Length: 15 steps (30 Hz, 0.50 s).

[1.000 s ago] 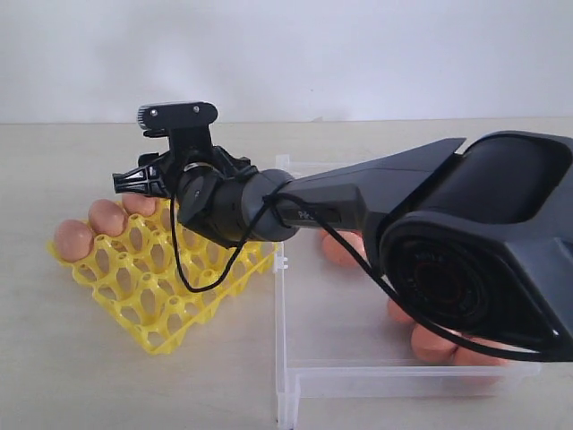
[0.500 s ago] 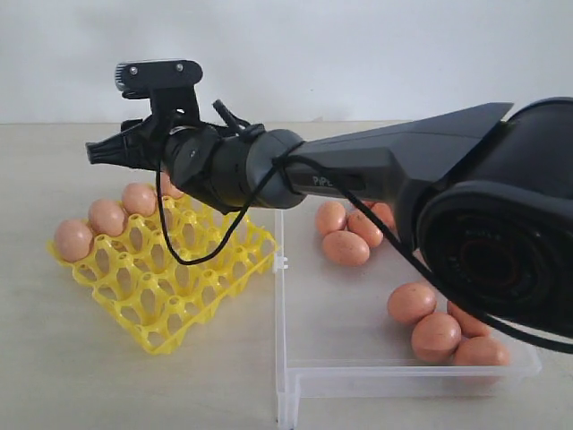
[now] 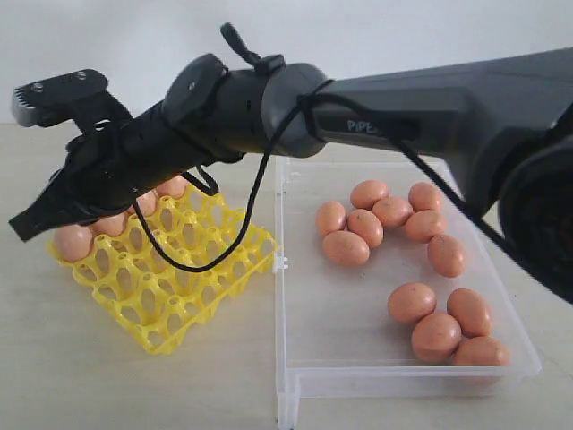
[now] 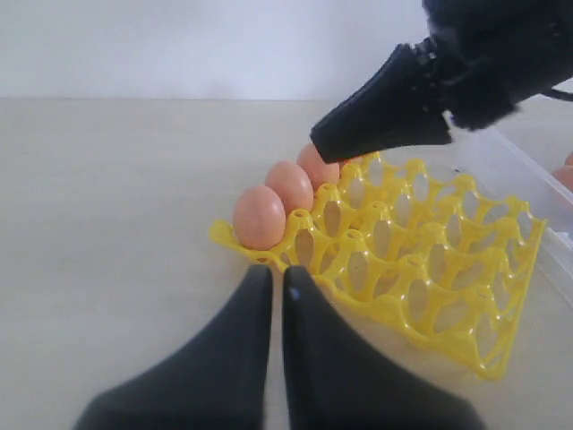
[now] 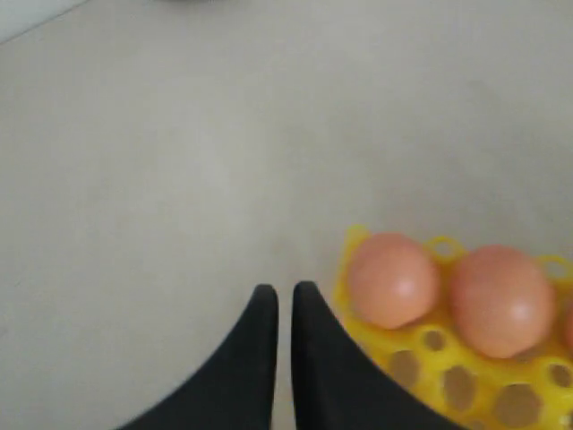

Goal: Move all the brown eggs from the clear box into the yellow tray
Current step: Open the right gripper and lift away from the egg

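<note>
The yellow tray (image 3: 170, 278) lies left of the clear box (image 3: 403, 376). Brown eggs (image 3: 72, 242) sit in a row along the tray's back edge, partly hidden by my right arm. Several more brown eggs (image 3: 345, 248) lie loose in the box. My right gripper (image 3: 21, 227) reaches across the tray and hangs past its left corner, shut and empty. The right wrist view shows it (image 5: 283, 292) beside the end egg (image 5: 392, 279), over bare table. My left gripper (image 4: 274, 274) is shut and empty, just short of the tray's corner (image 4: 269, 255); the exterior view does not show it.
The right arm's dark body (image 3: 385, 116) spans the scene above the tray and the box's back edge. A black cable (image 3: 206, 260) loops down from it over the tray. Beige tabletop (image 3: 89, 376) surrounds both containers.
The right gripper has left the tray's back row, swung up and to the left past the tray, and closed its jaws. One more egg now sits in that row.
</note>
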Each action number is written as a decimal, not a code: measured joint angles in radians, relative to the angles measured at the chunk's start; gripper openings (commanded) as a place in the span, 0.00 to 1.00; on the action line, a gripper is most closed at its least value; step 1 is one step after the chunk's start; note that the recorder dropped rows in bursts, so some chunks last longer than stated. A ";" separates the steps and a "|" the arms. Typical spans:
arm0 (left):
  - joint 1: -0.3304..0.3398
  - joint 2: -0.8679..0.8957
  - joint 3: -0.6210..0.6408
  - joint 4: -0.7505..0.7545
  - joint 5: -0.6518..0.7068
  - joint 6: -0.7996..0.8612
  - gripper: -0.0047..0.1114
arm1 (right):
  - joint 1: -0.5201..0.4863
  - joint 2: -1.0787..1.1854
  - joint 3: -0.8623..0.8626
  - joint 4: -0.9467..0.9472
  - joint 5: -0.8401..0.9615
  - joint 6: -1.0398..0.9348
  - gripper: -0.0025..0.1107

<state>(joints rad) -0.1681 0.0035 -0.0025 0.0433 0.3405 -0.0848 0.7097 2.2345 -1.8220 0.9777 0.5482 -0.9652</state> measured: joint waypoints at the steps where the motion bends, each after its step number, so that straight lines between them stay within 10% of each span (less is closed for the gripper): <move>1: 0.000 0.000 0.000 0.000 0.000 0.000 0.08 | 0.006 -0.017 0.000 -0.003 0.062 -0.044 0.02; 7: 0.000 0.000 0.000 0.000 0.000 0.000 0.08 | 0.088 -0.124 0.000 -0.239 0.455 -0.041 0.02; 15: 0.000 0.000 0.000 0.000 0.000 0.000 0.08 | 0.255 -0.248 0.044 -1.235 0.666 0.484 0.02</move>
<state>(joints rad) -0.1681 0.0035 -0.0025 0.0433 0.3405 -0.0848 0.9645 1.9867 -1.7781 -0.2575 1.2138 -0.4809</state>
